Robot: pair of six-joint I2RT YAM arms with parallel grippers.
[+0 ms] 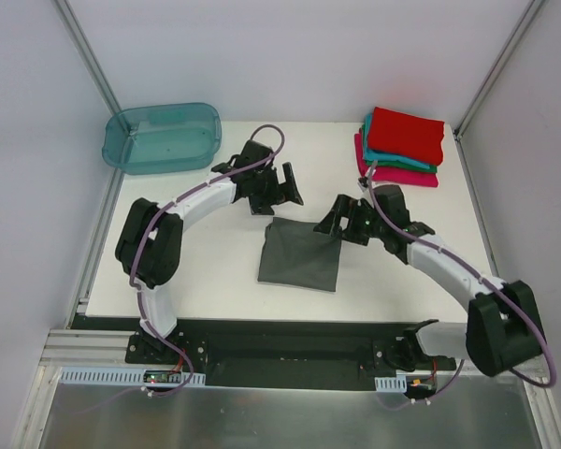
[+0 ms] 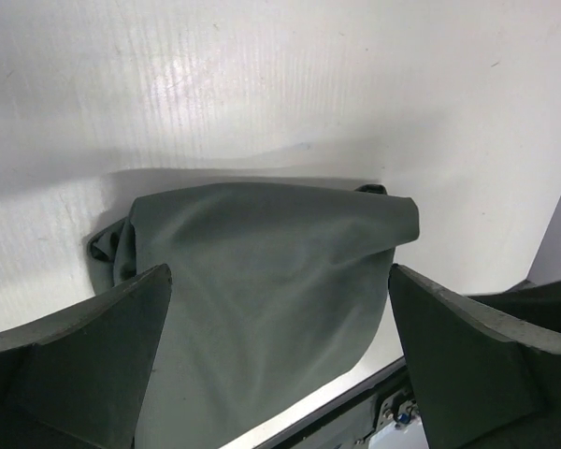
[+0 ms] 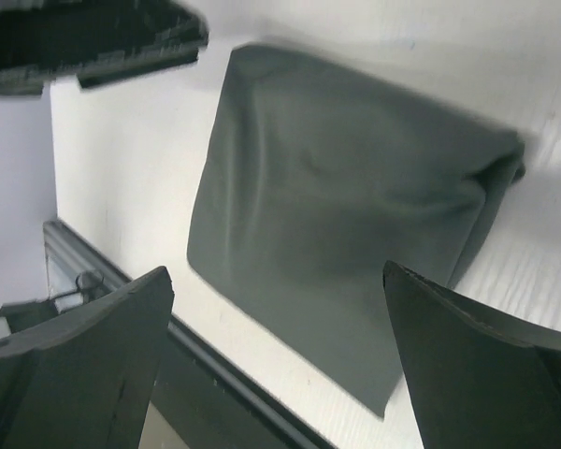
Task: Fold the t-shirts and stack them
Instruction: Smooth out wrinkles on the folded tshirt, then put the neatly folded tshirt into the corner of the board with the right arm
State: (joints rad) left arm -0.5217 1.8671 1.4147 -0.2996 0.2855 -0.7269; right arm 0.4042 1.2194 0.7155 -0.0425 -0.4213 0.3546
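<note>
our left gripper (image 1: 292, 190) and right gripper (image 1: 335, 217) hover with jaws spread wide and empty over the far edge of the folded dark grey t-shirt (image 1: 299, 254), which lies mid-way across the white table (image 1: 215, 271). the red, teal and pink stack (image 1: 404, 145) sits far right. we judge that pinching only the top layer could spill the fold open in transit.

Tub (image 1: 162, 137) far-left, shirt stack (image 1: 404, 142) far-right; open table (image 1: 318, 150) between.

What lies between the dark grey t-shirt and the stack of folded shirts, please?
The right gripper, open, hangs above that stretch of table, as the top view shows.
</note>
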